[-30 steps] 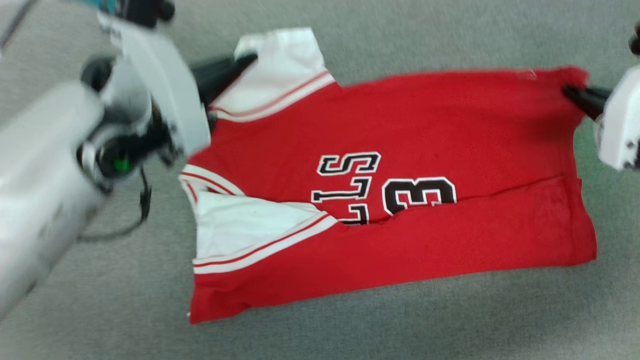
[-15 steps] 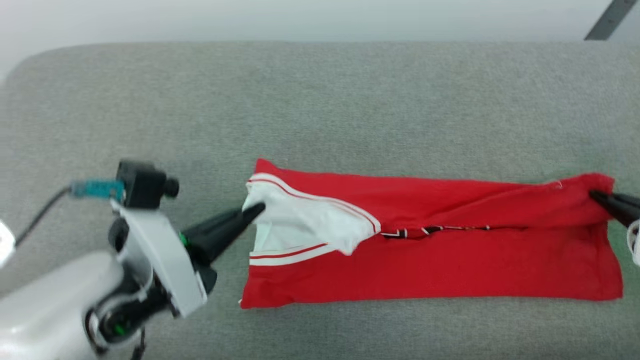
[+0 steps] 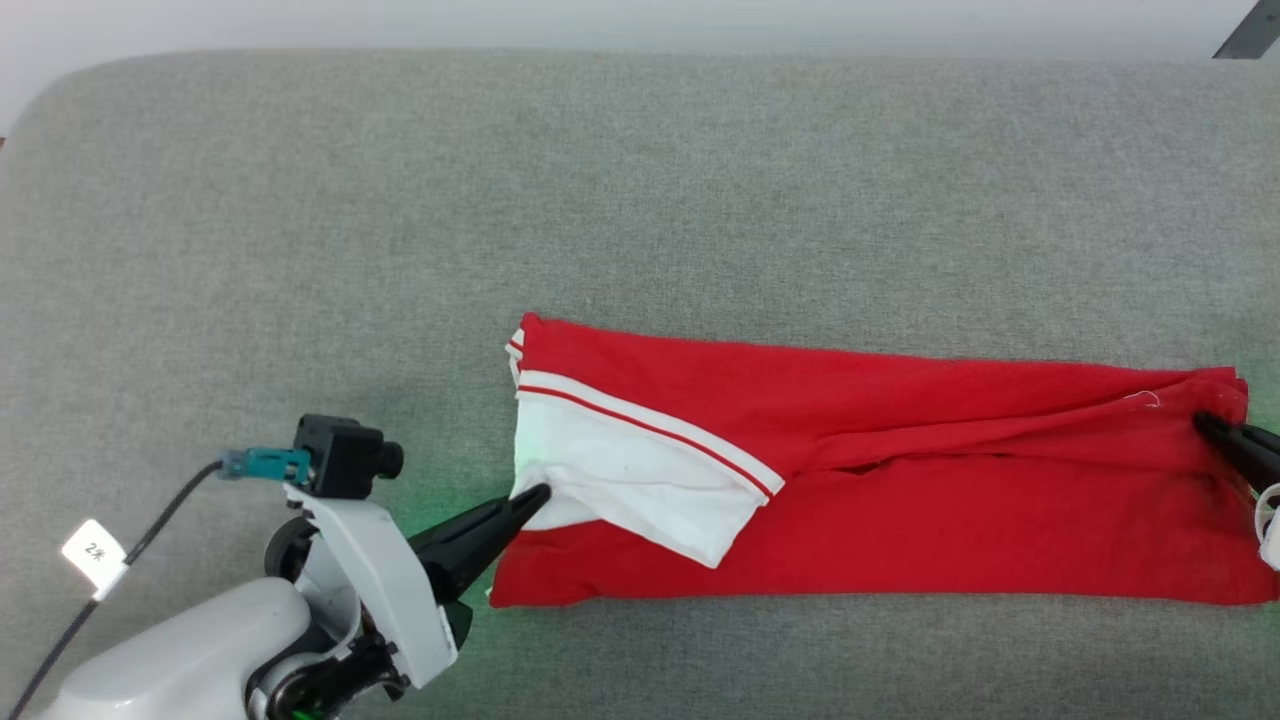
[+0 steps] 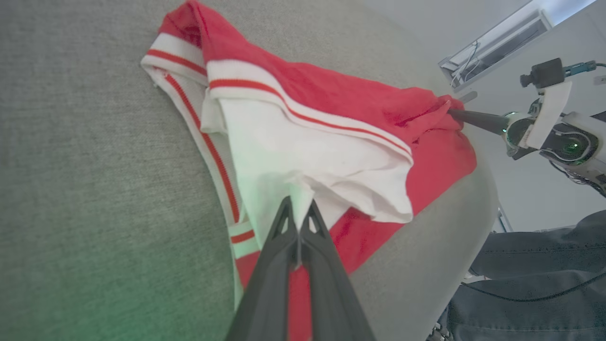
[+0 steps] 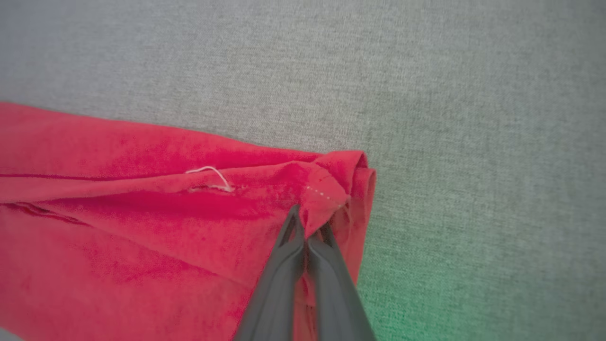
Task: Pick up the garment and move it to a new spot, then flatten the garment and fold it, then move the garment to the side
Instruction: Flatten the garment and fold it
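Status: garment [image 3: 900, 500] lies as a long red band on the grey cushion [image 3: 640, 200], toward its near side. In head view it runs from mid-frame out to the right border. Looks to us like a lengthwise fold w/ the top layer laid over. No lettering visible.

L gripper [image 3: 535, 495]: fingers pressed together, pinching the white sleeve panel [image 3: 640, 480] at the band's left end.
R gripper [image 3: 1205, 425]: closed on the red hem corner at the right end. Right wrist view shows cloth bunched between the fingers, w/ a loose thread [image 5: 210, 173] near them.

Our read: mid-fold, approx halfway thru the task. Cross fold + move aside not yet done.

To do this step well, imo:
- Even tension L↔R so the crease runs straight. No yanking, since the knit prob stretches.
- Lower both ends together till the cloth is flat on the cushion, then open.
- Sleeve panel flops diagonally over the red lower layer w/ a loose corner. We'd smooth or tuck it before the next fold, else we get a lump.
- Long wrinkles toward the R end; a slight outward pull by R should clear them.
- We can't tell the margin to the cushion edge at the R end, so no big pull that way.
- On release, back out along the finger axis so the tips don't drag the top layer.
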Available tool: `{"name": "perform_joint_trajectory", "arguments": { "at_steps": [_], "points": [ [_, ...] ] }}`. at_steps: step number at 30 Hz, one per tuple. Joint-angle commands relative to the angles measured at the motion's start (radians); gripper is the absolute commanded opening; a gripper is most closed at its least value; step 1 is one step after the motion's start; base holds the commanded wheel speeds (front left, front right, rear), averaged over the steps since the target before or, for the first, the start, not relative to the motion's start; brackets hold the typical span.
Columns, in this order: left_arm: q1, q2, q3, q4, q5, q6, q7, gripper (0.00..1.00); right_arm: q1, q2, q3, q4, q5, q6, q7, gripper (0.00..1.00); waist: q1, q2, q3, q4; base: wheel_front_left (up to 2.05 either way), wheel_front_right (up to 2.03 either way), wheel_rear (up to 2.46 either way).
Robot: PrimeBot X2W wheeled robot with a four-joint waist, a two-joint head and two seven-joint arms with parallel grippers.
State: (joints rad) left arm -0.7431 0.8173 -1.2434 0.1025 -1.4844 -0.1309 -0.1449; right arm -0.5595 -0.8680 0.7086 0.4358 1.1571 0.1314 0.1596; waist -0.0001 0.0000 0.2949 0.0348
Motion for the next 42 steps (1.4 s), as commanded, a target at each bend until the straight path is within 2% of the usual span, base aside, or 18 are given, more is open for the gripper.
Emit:
{"name": "perform_joint_trajectory", "arguments": {
  "at_steps": [1, 5, 6, 7, 8, 9, 10, 11, 19, 24, 31, 36, 42],
  "points": [
    [-0.003, -0.016, -0.005, 0.034, 0.013, 0.001, 0.001, 0.0, 0.01, 0.015, -0.006, 0.014, -0.012, -0.002, -0.011, 0.0, 0.0001, 0.0, 0.006, -0.003, 0.0, 0.0, 0.0],
    [0.013, -0.043, -0.011, 0.075, 0.025, 0.001, -0.01, 0.0, 0.01, 0.031, 0.001, 0.028, -0.029, -0.002, -0.018, 0.0, 0.0001, 0.0, 0.005, -0.009, 0.0, 0.0, 0.0],
    [0.02, -0.048, -0.013, 0.087, 0.028, 0.001, -0.015, 0.05, 0.011, 0.037, 0.004, 0.031, -0.031, -0.002, -0.018, 0.13, 0.0001, 0.0, 0.001, -0.011, 0.0, 0.0, 0.0],
    [0.025, -0.052, -0.014, 0.096, 0.03, 0.001, -0.023, 0.2, 0.013, 0.04, 0.005, 0.033, -0.034, -0.002, -0.023, 0.33, 0.0001, 0.0, -0.003, -0.012, 0.0, 0.0, 0.0],
    [0.03, -0.058, -0.014, 0.104, 0.031, 0.001, -0.033, 0.42, 0.014, 0.041, 0.005, 0.036, -0.038, -0.002, -0.032, 0.62, 0.0001, 0.0, -0.007, -0.013, 0.0, 0.0, 0.0],
    [0.035, -0.064, -0.016, 0.108, 0.032, 0.001, -0.041, 0.74, 0.016, 0.04, 0.003, 0.036, -0.042, -0.002, -0.04, 1.0, 0.0001, 0.0, -0.013, -0.013, 0.0, 0.0, 0.0],
    [0.039, -0.067, -0.016, 0.11, 0.034, 0.001, -0.051, 0.93, 0.02, 0.04, -0.001, 0.036, -0.042, -0.002, -0.047, 1.0, 0.0001, 0.0, -0.02, -0.013, 0.0, 0.0, 0.0],
    [0.047, -0.067, -0.013, 0.112, 0.032, 0.001, -0.062, 1.0, 0.024, 0.038, -0.004, 0.034, -0.041, -0.002, -0.053, 1.0, 0.0001, 0.0, -0.026, -0.012, 0.0, 0.0, 0.0],
    [0.121, -0.092, 0.047, 0.106, 0.066, 0.001, -0.117, 1.0, 0.074, -0.017, -0.043, 0.004, 0.013, -0.002, -0.053, 1.0, 0.0001, 0.0, -0.077, 0.019, 0.0, 0.0, 0.0],
    [0.217, -0.166, 0.211, 0.139, 0.139, 0.001, -0.12, 1.0, 0.13, -0.033, -0.08, 0.023, 0.082, -0.002, -0.026, 1.0, 0.0001, 0.0, -0.105, 0.069, 0.0, 0.0, 0.0],
    [0.394, -0.317, 0.523, 0.185, 0.423, 0.016, -0.118, 1.0, 0.201, -0.032, -0.112, 0.07, 0.2, -0.002, 0.067, 1.0, 0.0001, 0.0, -0.124, 0.146, 0.0, 0.0, 0.0],
    [0.48, -0.413, 0.691, 0.201, 0.604, 0.009, -0.118, 1.0, 0.206, -0.037, -0.123, 0.14, 0.236, -0.002, 0.15, 1.0, 0.0001, 0.0, -0.124, 0.188, 0.0, 0.0, 0.0],
    [0.546, -0.501, 0.877, 0.167, 0.91, 0.029, -0.119, 1.0, 0.171, 0.007, -0.112, 0.197, 0.24, -0.001, 0.259, 1.0, 0.0001, 0.0, -0.124, 0.213, 0.0, 0.0, 0.0]
  ]
}}
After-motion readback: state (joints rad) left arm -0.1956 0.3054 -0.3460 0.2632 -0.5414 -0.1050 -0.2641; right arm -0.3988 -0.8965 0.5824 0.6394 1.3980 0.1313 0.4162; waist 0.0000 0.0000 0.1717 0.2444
